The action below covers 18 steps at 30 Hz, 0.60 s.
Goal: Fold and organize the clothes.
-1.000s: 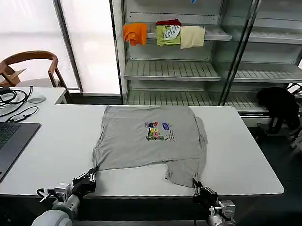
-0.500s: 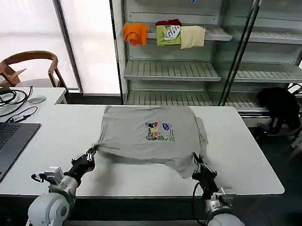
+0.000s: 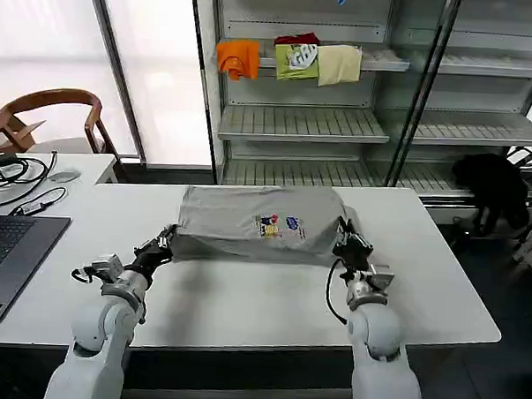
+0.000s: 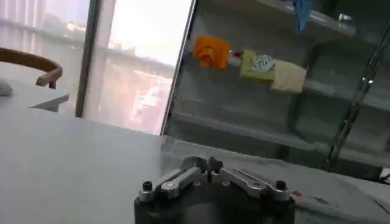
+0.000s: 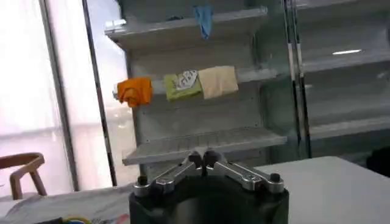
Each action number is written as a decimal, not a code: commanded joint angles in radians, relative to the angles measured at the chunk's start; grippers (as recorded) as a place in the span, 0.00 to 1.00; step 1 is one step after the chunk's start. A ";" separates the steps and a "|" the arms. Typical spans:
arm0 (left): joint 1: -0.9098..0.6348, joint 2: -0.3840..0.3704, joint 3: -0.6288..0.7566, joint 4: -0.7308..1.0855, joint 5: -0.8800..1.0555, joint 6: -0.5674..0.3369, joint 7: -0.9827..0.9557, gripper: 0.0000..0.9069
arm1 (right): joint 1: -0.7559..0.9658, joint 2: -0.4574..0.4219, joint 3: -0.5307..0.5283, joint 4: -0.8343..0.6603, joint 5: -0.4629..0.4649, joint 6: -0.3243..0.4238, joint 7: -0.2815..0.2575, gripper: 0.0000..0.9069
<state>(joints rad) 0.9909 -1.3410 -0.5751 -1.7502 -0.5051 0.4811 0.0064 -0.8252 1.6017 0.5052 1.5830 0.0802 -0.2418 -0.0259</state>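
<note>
Shirt: your soft grey cotton shirt (image 3: 260, 224) lies half-folded on the smooth white table (image 3: 244, 296).
Left gripper (image 3: 164, 242): pinched closed on the shirt's near-left hem.
Right gripper (image 3: 344, 242): clamped on its near-right hem.

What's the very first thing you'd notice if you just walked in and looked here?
The light grey cotton shirt with a small colourful chest print, lying on the white table, with its near edge lifted and doubled over. The left gripper and right gripper each pinch one end of that edge. Behind, folded orange, green and cream garments brighten a metal shelf.
</note>
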 commanded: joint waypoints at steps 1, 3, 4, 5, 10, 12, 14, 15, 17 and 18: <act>-0.081 -0.002 0.011 0.106 0.028 0.001 -0.003 0.01 | 0.146 0.011 0.004 -0.159 -0.036 0.009 0.008 0.00; -0.085 -0.004 0.015 0.116 0.045 0.002 -0.002 0.02 | 0.163 0.014 0.000 -0.181 -0.062 -0.005 0.003 0.00; -0.088 -0.004 0.018 0.124 0.061 0.001 -0.002 0.02 | 0.167 0.015 -0.001 -0.187 -0.069 -0.012 0.001 0.00; -0.093 -0.004 0.019 0.131 0.068 0.001 -0.002 0.02 | 0.179 0.019 0.001 -0.210 -0.086 -0.023 -0.004 0.00; -0.114 -0.001 0.026 0.152 0.089 0.014 -0.009 0.12 | 0.220 0.030 0.006 -0.264 -0.127 -0.045 -0.024 0.01; -0.125 0.001 0.034 0.170 0.103 0.016 -0.008 0.39 | 0.241 0.035 0.006 -0.287 -0.153 -0.051 -0.028 0.12; -0.134 0.001 0.039 0.183 0.120 0.020 -0.008 1.00 | 0.257 0.040 0.007 -0.308 -0.174 -0.055 -0.030 1.00; -0.141 -0.001 0.042 0.194 0.133 0.018 -0.008 1.00 | 0.270 0.044 0.008 -0.326 -0.182 -0.054 -0.031 1.00; -0.150 -0.004 0.045 0.204 0.144 0.020 -0.012 1.00 | 0.286 0.052 0.013 -0.350 -0.201 -0.049 -0.029 1.00; -0.152 -0.006 0.046 0.207 0.147 0.020 -0.014 1.00 | 0.304 0.056 0.015 -0.375 -0.207 -0.041 -0.022 1.00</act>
<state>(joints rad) 0.8691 -1.3481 -0.5324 -1.5936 -0.3951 0.4978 -0.0047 -0.5788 1.6093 0.5258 1.2852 -0.0769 -0.2649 -0.0400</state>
